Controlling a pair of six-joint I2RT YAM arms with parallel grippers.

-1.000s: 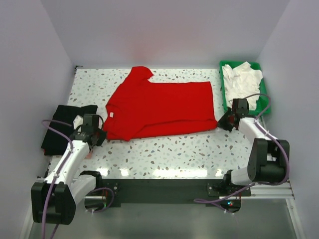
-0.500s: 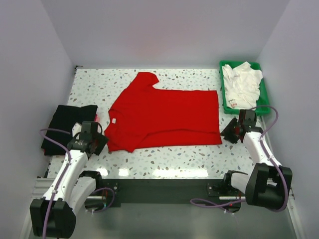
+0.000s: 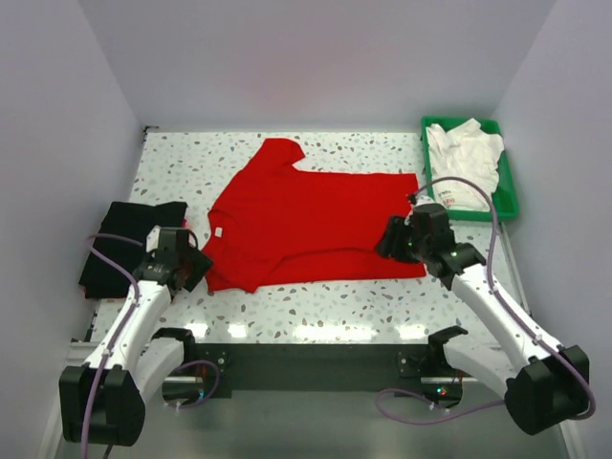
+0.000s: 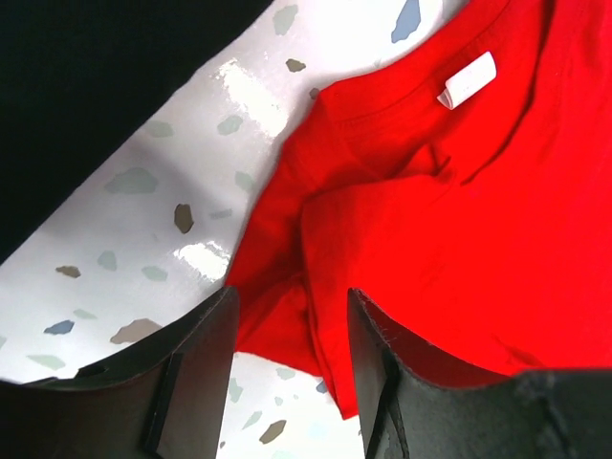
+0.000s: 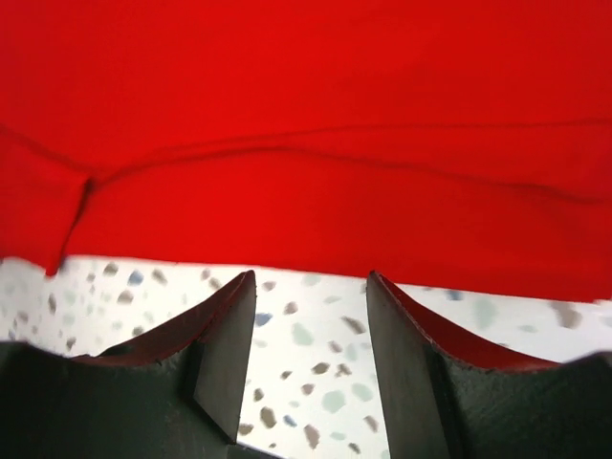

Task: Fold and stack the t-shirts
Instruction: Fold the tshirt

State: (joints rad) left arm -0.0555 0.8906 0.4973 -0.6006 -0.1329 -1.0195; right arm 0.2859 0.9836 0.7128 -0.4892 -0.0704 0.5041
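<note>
A bright red t-shirt (image 3: 316, 225) lies spread flat in the middle of the table, its white neck label (image 4: 467, 79) to the left. My left gripper (image 3: 198, 269) hovers open at its near left corner; the folded red sleeve (image 4: 287, 277) lies below the gap between the fingers. At the shirt's near right hem my right gripper (image 3: 385, 245) is open, with bare table between its fingers (image 5: 311, 277) and the red cloth (image 5: 306, 124) just beyond the tips. A folded black t-shirt (image 3: 115, 229) rests at the left edge. White t-shirts (image 3: 464, 163) are heaped at the back right.
A green plastic tray (image 3: 508, 186) at the back right corner holds the white shirts. The speckled tabletop (image 3: 316, 301) shows in front of the red shirt. Light walls close the table in at left, back and right.
Both grippers have opened and let go of the red shirt, which now lies flatter and squarer. My right arm has swung left along the hem; the left has barely moved.
</note>
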